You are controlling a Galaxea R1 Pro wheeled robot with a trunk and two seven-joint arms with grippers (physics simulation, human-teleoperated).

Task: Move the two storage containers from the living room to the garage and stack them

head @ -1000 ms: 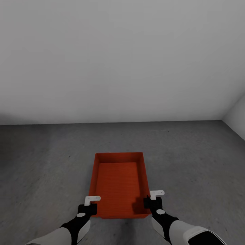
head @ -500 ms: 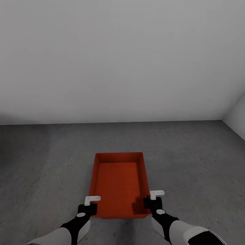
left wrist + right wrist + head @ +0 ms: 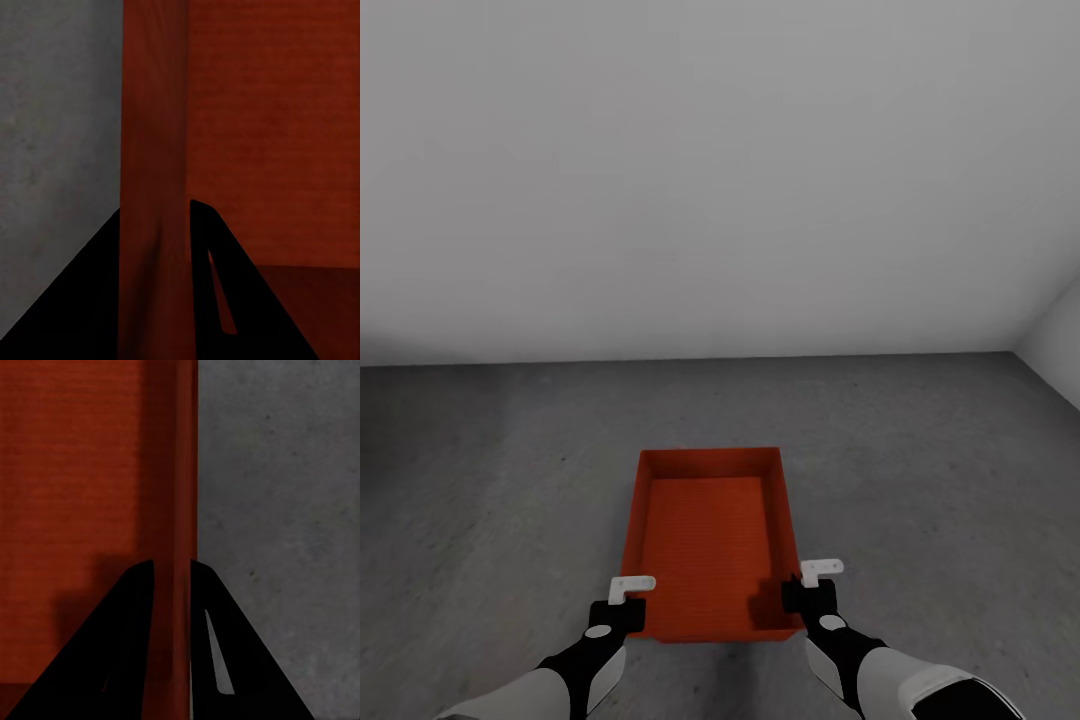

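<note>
One orange-red storage container [image 3: 710, 530], open-topped and empty, sits low over the dark grey garage floor [image 3: 930, 470] in front of me; whether it rests on the floor I cannot tell. My left gripper [image 3: 622, 600] is shut on its left side wall near the front corner. My right gripper [image 3: 811, 590] is shut on the right side wall near the other front corner. In the left wrist view the left gripper [image 3: 155, 210] straddles the thin wall of the container [image 3: 262, 112]. In the right wrist view the right gripper [image 3: 172, 564] pinches the container [image 3: 75, 472] wall likewise.
A plain white-grey wall [image 3: 720, 180] stands a short way beyond the container. A second wall [image 3: 1060, 340] meets it at the far right. Bare concrete-like floor spreads to both sides.
</note>
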